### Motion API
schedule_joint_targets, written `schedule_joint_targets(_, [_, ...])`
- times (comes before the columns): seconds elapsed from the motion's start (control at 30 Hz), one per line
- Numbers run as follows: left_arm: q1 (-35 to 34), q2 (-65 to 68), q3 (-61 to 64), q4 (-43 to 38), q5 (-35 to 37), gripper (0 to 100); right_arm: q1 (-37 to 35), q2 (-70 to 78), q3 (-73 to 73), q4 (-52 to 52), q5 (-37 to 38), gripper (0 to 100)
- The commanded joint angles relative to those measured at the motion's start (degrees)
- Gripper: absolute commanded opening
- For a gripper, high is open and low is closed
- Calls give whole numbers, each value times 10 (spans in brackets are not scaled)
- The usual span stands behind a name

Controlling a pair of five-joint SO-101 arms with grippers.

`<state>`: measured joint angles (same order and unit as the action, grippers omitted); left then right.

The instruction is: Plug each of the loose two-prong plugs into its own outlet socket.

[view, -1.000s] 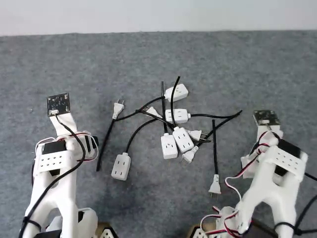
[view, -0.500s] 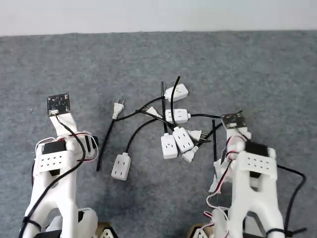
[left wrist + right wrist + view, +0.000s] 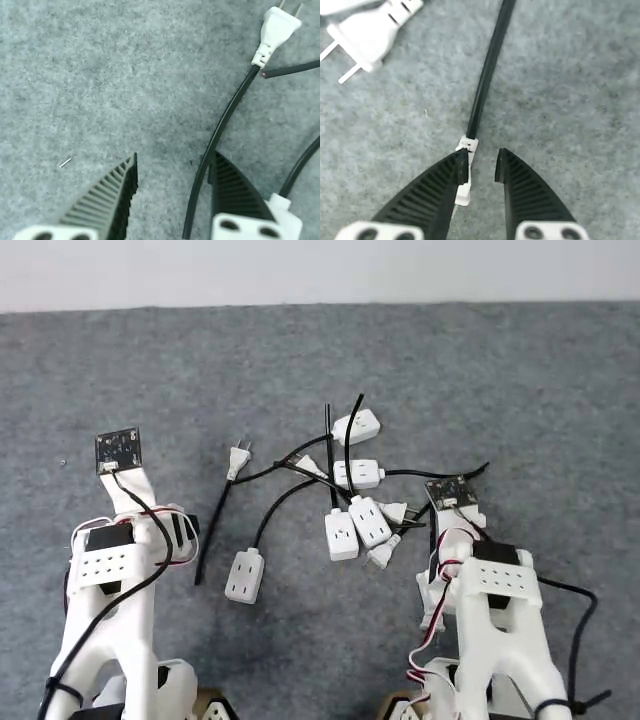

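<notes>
Between the right arm's fingers (image 3: pixel 440 190), two black ribbed blades set slightly apart and clamped on nothing, lies a strip of grey carpet-like worktop (image 3: pixel 580 100). Touching the tip of one finger and partly tucked beneath it is the white moulded plug end (image 3: pixel 468 145) of a black cord (image 3: pixel 490 70); its prongs are hidden. The cord runs straight away from the fingertips. Farther out, to one side of that cord, a second white two-prong plug (image 3: pixel 367 35) lies flat with both metal prongs bare.

The left arm's fingers (image 3: pixel 117 195) stand wide apart above the worktop, gripping nothing. A long black cord (image 3: pixel 220 135) passes just inside one fingertip and leads well beyond it to a white two-prong plug (image 3: pixel 276 25), whose prongs point away from the fingers. Between the two arms, white rectangular outlet sockets (image 3: pixel 355 520) sit in a tangle of black cords, and one more white socket (image 3: pixel 245 575) lies apart, nearer the left arm.
</notes>
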<state>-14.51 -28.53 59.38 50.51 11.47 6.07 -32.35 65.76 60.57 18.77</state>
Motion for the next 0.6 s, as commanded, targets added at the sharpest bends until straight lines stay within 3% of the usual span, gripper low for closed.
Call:
schedule_joint_targets(0.0, [4,-4,-4,1,-6,224,-7,-22,0,-5,2,98])
schedule_joint_targets(0.57, [6,-2,-4,-1,-12,224,-39,-22,-36,-1,-67,95])
